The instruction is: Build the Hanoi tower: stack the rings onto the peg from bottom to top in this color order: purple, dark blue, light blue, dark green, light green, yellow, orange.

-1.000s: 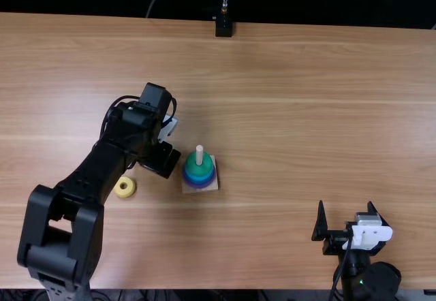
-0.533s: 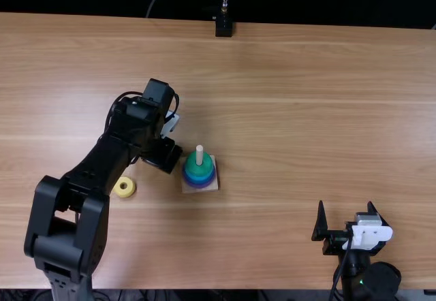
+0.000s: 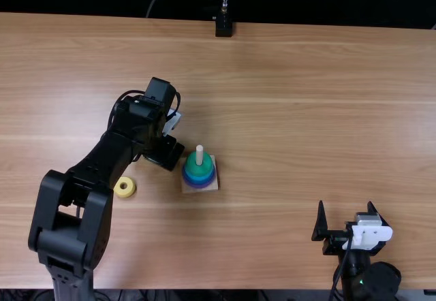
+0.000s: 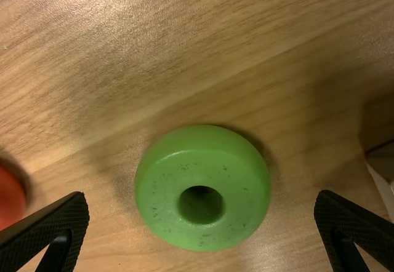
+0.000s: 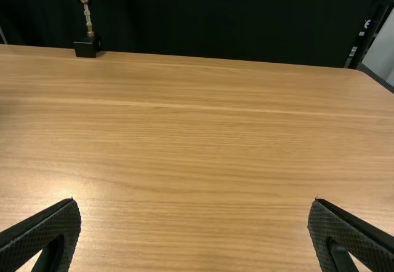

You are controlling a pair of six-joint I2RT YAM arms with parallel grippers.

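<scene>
1. The left claw point(image 3: 163, 152) was held over the bench point(image 3: 293, 110), beside the peg's square wooden base point(image 3: 210, 184). It was released, its two fingers spread wide.
2. In the left wrist view, a light green ring point(image 4: 201, 234) was framed between those spread fingers. It was laid flat on the wood, its hole turned up, and it was touched by neither finger.
3. An orange-red piece point(image 4: 8, 198) was shown near one finger, partly cut off by the view's edge.
4. The pale peg point(image 3: 199, 154) was stood upright on its base. A dark green ring point(image 3: 199, 165) was stacked around it, with a light blue ring point(image 3: 199, 178) directly underneath. Below these, dark blue and purple were seen, probably two rings, though the boundary could not be made out well.
5. A yellow ring point(image 3: 129, 191) was set flat on the bench, apart from the base and near the left arm.
6. The right claw point(image 3: 345, 209) was placed over the near part of the bench, well apart from the stack. It too was released, its fingers parted.
</scene>
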